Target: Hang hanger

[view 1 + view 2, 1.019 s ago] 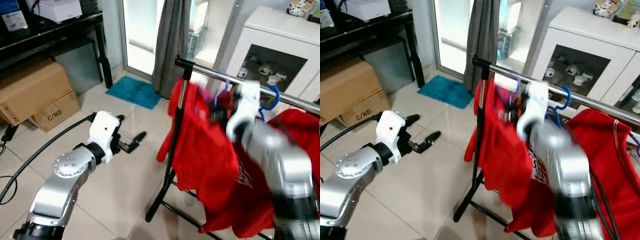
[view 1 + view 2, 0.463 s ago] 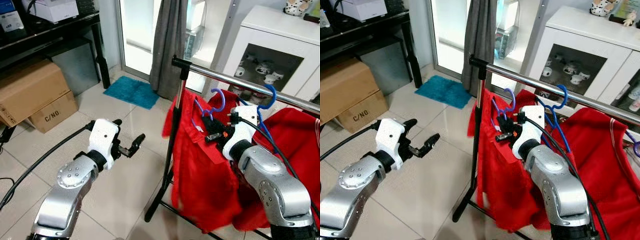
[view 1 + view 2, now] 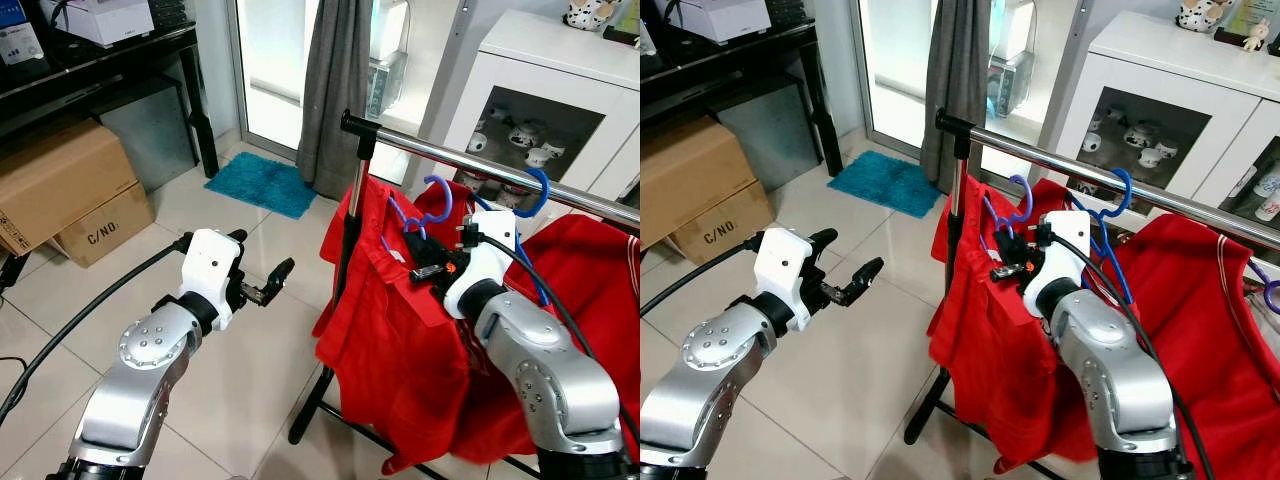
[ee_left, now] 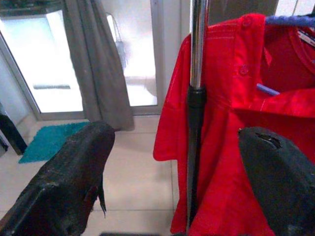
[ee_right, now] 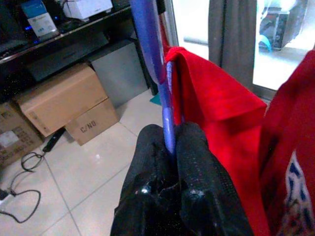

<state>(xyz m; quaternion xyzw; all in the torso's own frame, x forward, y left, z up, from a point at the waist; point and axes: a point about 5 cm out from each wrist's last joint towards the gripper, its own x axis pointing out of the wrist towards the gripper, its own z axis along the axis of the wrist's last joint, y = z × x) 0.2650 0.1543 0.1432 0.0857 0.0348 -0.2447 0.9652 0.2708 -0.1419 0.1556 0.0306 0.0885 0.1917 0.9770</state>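
Cardboard boxes (image 3: 70, 190) are seen at far left under a black shelf. The left hand (image 3: 262, 281) is held out over the tiled floor (image 3: 250, 370), fingers spread with nothing between them, pointed toward the rack's upright pole (image 4: 196, 113). A chrome rail (image 3: 480, 165) is crossed by the scene. Just below it, the blue hanger (image 5: 162, 73) carrying a red shirt (image 3: 400, 330) is pinched by the right hand (image 5: 170, 147), its hook (image 3: 435, 195) near the rail, not seen resting on it. A second blue hanger (image 3: 535, 195) is placed further right.

Right tool (image 3: 428, 262) grips blue hanger (image 3: 412, 212) below rail (image 3: 500, 167).
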